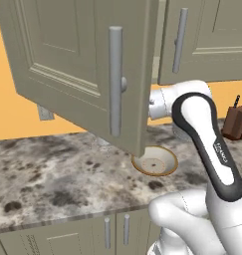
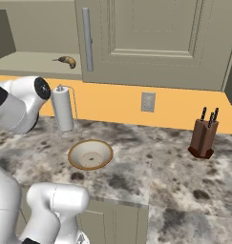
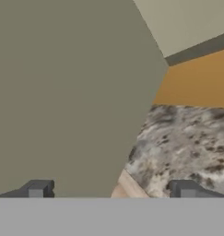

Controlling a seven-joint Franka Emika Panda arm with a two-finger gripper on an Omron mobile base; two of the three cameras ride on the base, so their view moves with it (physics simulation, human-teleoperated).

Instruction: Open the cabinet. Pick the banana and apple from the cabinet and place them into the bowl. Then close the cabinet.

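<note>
Your arm reaches behind the swung-out left door of the cabinet [image 1: 67, 60], its wrist tucked between that door and the wall above the speckled stone desk [image 1: 53, 174]. In the hand view your tool [image 3: 111, 191] has its two dark fingertips [image 3: 37, 189] set wide apart with nothing between them; the flat inner face of the door fills the space ahead on one side, and the desk and orange wall show on the other.

From the right base view, the left half of the cabinet stands open and the banana [image 2: 66, 60] lies on its shelf, close to the front edge and just left of the closed right door's long silver handle [image 2: 87, 39]. The apple cannot be made out in any view.

The bowl [image 2: 90, 154] sits on the desk below the cabinet, about midway between the wall and the front edge; nothing lies inside it but the small brownish ring at its centre. In the left base view the bowl [image 1: 155, 160] peeks out just under the bottom corner of the open door.

A paper towel roll on a wire stand [image 2: 63, 108] is upright behind the bowl against the orange wall, a wall outlet [image 2: 148, 101] is to its right, and a brown knife block [image 2: 203, 137] stands well apart toward the right end of the desk.
</note>
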